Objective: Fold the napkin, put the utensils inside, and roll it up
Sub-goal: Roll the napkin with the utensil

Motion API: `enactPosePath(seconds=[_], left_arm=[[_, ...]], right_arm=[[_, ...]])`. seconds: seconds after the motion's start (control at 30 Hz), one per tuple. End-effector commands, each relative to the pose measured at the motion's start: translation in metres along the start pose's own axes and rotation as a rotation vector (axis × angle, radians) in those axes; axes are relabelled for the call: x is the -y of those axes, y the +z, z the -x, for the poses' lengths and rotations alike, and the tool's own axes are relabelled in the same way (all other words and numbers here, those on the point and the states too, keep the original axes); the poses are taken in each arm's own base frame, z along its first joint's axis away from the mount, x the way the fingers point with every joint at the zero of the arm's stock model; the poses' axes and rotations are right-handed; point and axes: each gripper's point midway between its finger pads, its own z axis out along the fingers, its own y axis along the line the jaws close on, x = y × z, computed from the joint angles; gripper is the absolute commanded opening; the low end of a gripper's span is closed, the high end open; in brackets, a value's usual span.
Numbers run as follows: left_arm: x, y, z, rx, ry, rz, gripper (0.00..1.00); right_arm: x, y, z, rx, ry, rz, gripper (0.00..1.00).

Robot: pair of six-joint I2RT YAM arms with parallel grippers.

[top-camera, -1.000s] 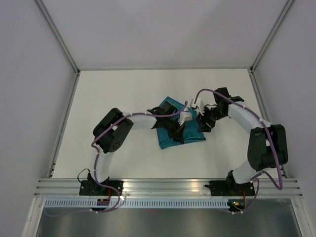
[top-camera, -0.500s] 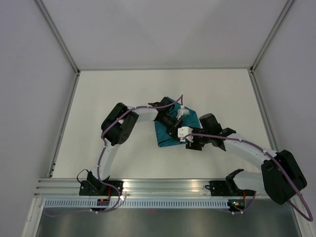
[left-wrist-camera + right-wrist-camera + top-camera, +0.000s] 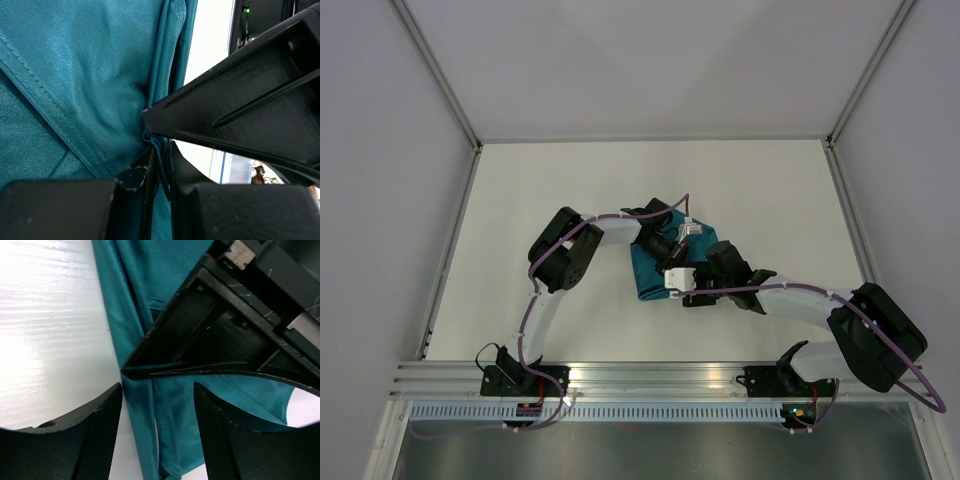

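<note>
Right gripper [image 3: 156,387] shifted left, astride napkin [image 3: 145,280] (agape)

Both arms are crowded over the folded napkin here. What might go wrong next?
1. The left gripper has its jaws shut on only a thin edge fold of the napkin. The cloth may slip out when pulled.
2. The right gripper, jaws open, sits almost against the left one. Closing or advancing risks a collision, or grabbing the wrong layer.
</note>
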Motion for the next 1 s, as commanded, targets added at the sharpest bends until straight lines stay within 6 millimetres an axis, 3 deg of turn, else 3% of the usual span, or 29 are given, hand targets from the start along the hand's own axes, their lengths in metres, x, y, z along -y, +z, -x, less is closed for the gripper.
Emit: enactPosePath(seconds=[0.0, 0.27, 0.57, 0.77, 0.87, 0.97], left_arm=[[-0.038, 0.01, -0.035, -0.084, -0.102, 0.113, 0.02], [-0.039, 0.007, -0.036, -0.086, -0.105, 0.107, 0.02], [-0.039, 0.0, -0.031, -0.077, -0.093, 0.11, 0.04], [-0.035, -0.014, -0.017, -0.04, -0.068, 0.138, 0.21], [-0.031, -0.025, -0.005, -0.005, -0.043, 0.162, 0.35], [-0.026, -0.037, 0.009, 0.037, -0.018, 0.189, 0.4]], right_arm=[[0.008, 0.006, 0.0, -0.01, -0.025, -0.034, 0.65], [-0.022, 0.009, -0.008, -0.06, -0.019, 0.156, 0.53], [-0.05, 0.006, -0.016, -0.104, 0.025, 0.317, 0.28], [-0.057, 0.006, -0.013, -0.118, 0.066, 0.427, 0.22], [-0.056, 0.004, -0.013, -0.118, 0.11, 0.482, 0.22], [-0.056, 0.002, -0.015, -0.124, 0.142, 0.543, 0.21]])
